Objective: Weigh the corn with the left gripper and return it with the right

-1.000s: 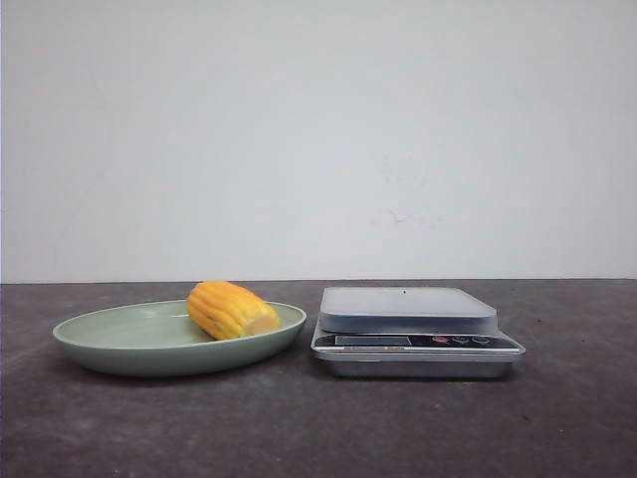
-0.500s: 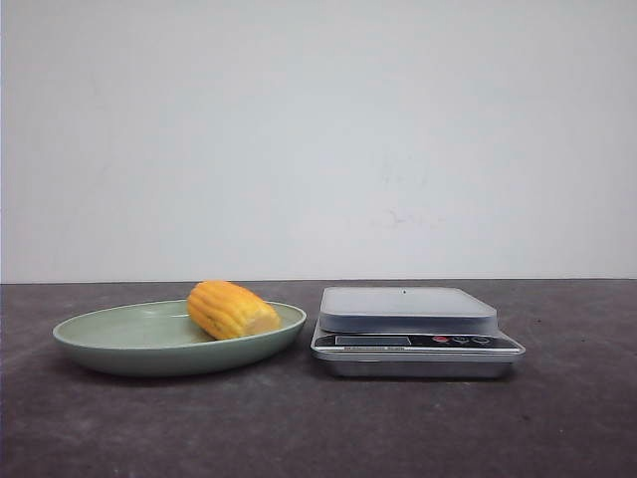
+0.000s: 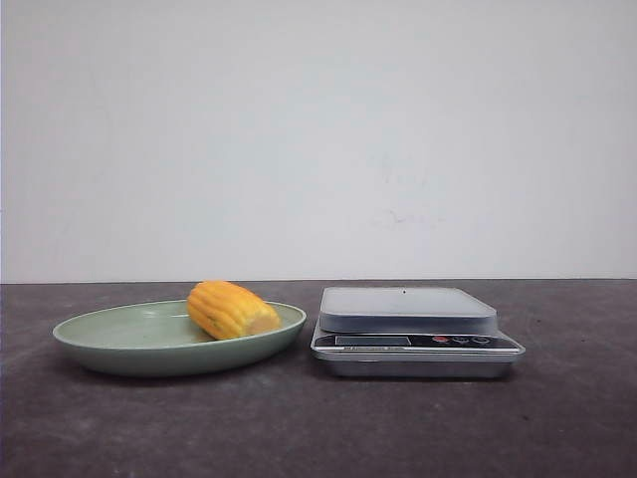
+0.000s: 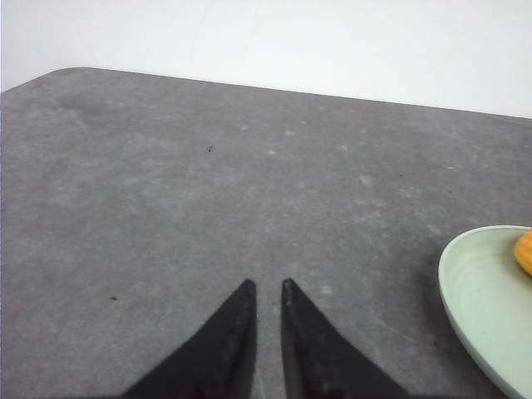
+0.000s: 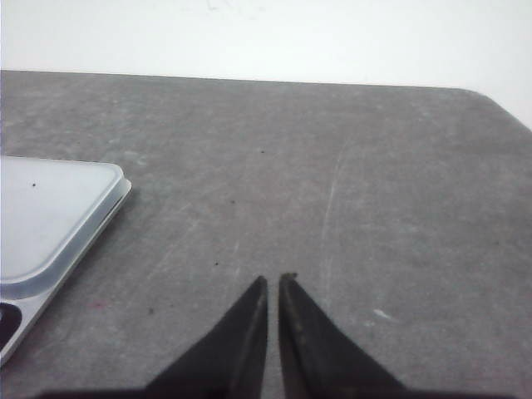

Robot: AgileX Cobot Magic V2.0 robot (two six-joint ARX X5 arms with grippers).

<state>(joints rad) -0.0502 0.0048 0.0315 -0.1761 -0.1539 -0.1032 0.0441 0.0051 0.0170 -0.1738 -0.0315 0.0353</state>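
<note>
The corn (image 3: 232,309), a short yellow-orange cob piece, lies on the right part of the green plate (image 3: 119,344), left of the silver kitchen scale (image 3: 408,324). Neither gripper shows in the front view. In the left wrist view my left gripper (image 4: 266,284) is shut and empty over bare table, with the plate's rim (image 4: 465,291) and a sliver of corn (image 4: 524,252) at the frame's edge. In the right wrist view my right gripper (image 5: 273,278) is shut and empty over bare table, with the scale's corner (image 5: 58,216) off to one side.
The dark grey table (image 3: 318,428) runs to a white wall behind. Its rounded far corners show in both wrist views. The scale's platform carries nothing.
</note>
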